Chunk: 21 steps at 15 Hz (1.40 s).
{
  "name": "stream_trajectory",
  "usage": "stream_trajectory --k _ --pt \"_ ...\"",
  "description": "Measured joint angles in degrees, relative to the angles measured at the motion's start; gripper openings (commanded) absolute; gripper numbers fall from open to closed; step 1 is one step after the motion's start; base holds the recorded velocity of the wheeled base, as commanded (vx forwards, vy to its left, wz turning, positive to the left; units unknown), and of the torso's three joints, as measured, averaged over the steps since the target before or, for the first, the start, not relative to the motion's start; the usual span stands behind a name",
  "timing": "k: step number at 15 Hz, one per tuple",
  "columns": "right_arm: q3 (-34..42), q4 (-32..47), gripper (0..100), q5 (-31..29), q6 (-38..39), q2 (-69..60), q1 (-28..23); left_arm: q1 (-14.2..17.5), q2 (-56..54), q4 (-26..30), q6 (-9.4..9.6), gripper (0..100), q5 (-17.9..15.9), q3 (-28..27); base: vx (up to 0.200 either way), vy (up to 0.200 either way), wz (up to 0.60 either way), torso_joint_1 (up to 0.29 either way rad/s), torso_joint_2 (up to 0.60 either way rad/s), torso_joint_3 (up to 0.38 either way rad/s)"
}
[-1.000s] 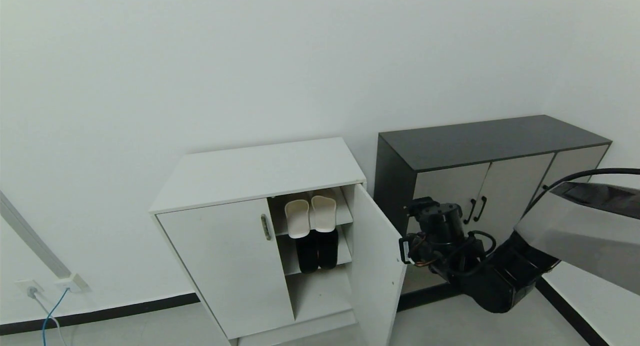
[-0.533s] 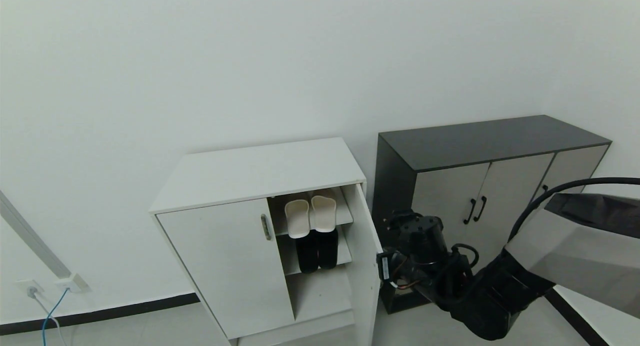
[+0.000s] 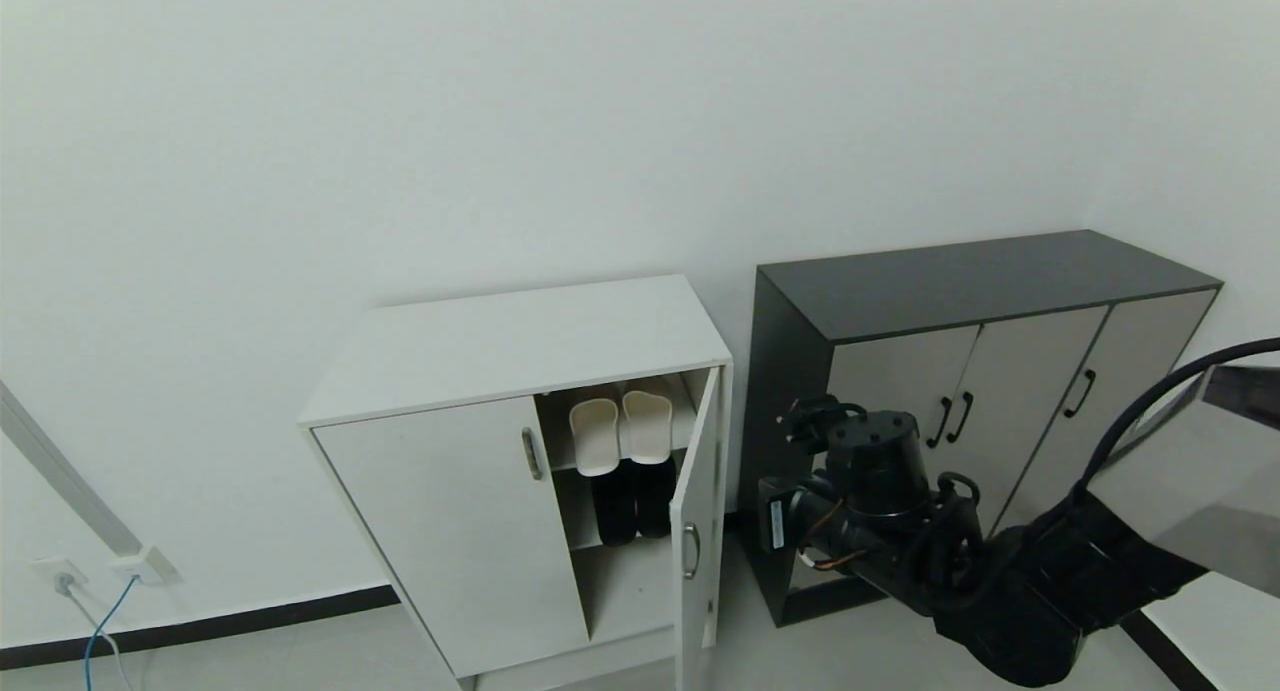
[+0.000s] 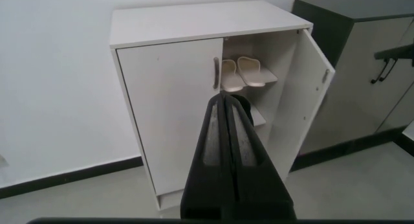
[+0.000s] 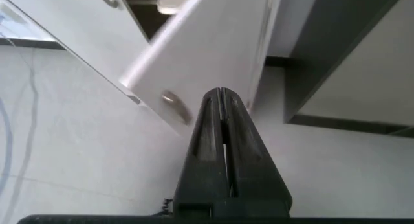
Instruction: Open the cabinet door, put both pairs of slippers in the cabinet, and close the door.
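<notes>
Door (image 3: 697, 491): I see it half open, right tool (image 5: 222, 92) pressed together beside it.
Left tool (image 4: 224, 98): pressed together.
Slippers (image 3: 612, 436): shelved inside.

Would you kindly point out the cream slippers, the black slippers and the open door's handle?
cream slippers (image 3: 647, 427), head view, sole of one slipper.
black slippers (image 3: 613, 511), head view, middle of one slipper.
door handle (image 3: 691, 551), head view, middle of the bar.

The cabinet (image 3: 520, 346) looks like smooth, matt white board; its handle (image 3: 691, 551) is dull metal. The cream slippers (image 3: 620, 431) look smooth and matt (the black slippers (image 3: 630, 506) likewise). My right pincer (image 5: 222, 93) is black plastic, faintly glossy.
</notes>
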Motion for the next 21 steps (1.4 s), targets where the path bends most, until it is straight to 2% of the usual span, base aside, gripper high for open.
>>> stream_trajectory --k 1,9,14,18,21 --pt "0.5 -0.4 0 -0.1 -0.2 -0.5 -0.3 0.0 0.0 0.0 0.02 0 0.0 0.0 0.0 0.0 0.0 0.0 0.0 0.0" --pt "2.5 -0.8 0 1.9 -0.9 -2.3 -0.3 0.1 0.0 0.0 0.0 0 0.0 0.0 0.0 0.0 0.6 0.004 0.0 0.004" --pt "5.1 -4.3 0 3.8 -2.6 -2.6 -0.5 0.1 0.0 0.0 0.0 0 0.1 0.0 0.0 0.0 0.0 0.0 0.0 0.0" --pt "6.9 -4.4 0 3.2 -4.0 -2.9 -1.0 0.0 0.0 0.0 0.18 0 0.0 0.0 0.0 0.0 0.0 0.0 0.0 0.0" --pt "8.5 -4.2 0 0.6 -5.6 -4.4 -2.0 0.1 0.0 0.0 0.27 0 0.0 0.0 0.0 0.0 0.0 0.0 0.0 0.0"
